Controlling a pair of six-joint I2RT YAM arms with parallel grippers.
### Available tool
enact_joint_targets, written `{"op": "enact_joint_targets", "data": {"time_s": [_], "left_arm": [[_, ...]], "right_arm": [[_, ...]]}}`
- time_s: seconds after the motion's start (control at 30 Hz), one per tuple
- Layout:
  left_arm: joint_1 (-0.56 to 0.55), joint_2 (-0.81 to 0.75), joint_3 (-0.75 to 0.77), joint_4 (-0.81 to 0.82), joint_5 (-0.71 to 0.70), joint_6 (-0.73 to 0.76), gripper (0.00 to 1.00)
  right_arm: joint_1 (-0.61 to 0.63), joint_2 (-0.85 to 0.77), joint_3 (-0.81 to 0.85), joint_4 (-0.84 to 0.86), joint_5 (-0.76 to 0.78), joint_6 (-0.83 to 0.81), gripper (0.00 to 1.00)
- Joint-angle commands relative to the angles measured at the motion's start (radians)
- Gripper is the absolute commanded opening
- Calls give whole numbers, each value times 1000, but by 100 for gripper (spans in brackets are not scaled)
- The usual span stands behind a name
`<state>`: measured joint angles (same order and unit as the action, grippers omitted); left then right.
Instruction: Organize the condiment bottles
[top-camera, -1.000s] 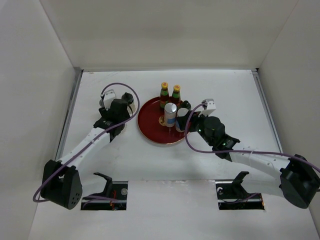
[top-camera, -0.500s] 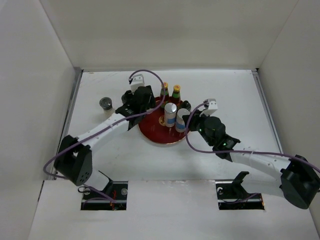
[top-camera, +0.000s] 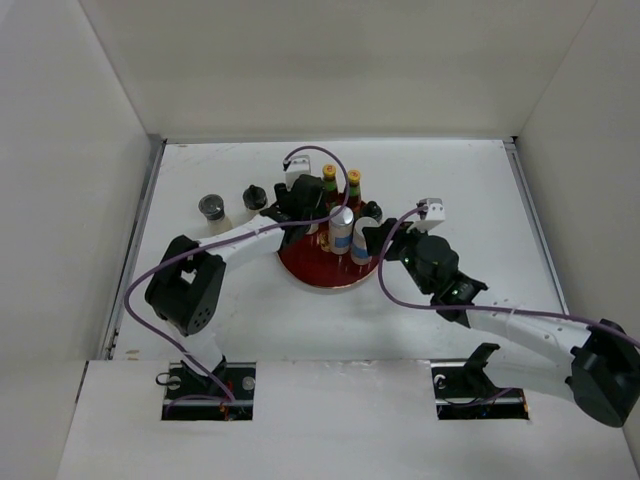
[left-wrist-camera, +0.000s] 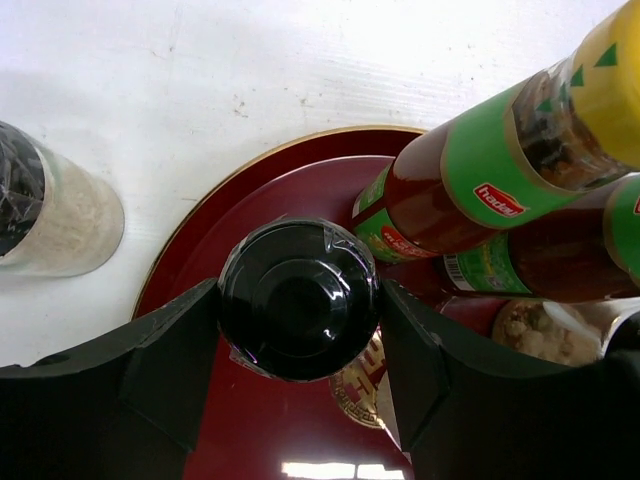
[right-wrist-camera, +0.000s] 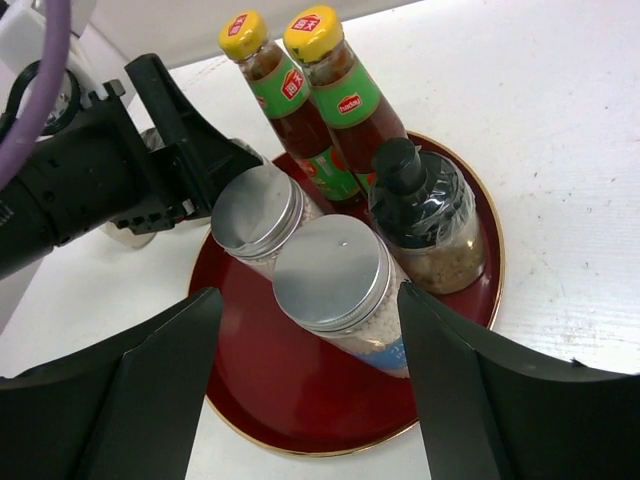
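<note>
Body of black-lidded jar (left-wrist-camera: 298, 298) hidden under lid, sauce bottle (left-wrist-camera: 480, 190) cap cut at right, pale jar (left-wrist-camera: 55, 215) cropped left

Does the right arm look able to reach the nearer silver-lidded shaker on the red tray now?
Probably yes. The right fingers stand open on both sides of the nearer shaker, with nothing between. The black-capped jar beside it is close, so care is needed.

Overhead and both close wrist cameras share the red tray (top-camera: 305, 266).
</note>
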<state>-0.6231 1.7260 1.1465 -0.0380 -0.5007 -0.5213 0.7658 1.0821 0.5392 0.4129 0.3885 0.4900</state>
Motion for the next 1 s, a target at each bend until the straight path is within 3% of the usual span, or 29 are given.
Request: {"op": "enact_joint_targets", "data": {"time_s": [0.0,0.17,0.3,0.63,0.97], "left_arm": [[-2,-19,68,118,-19,14,49],[-3,-20,53,118,-12,6,72],[-2,-92,15,130,-21,14,81],[118,-315,-195,124,-70,-11,80],[237,-246,-196,122,-73,3,80]], "right_arm": [[-6,-42,-13,63,27,1,78],[-16,-62,-24,64,47,-1,81],[-21,-47,-19,61,46,1,84],[-29,-22,-19,67,49,5,85],[-26,4,-10,75,38,-7,92]]}}
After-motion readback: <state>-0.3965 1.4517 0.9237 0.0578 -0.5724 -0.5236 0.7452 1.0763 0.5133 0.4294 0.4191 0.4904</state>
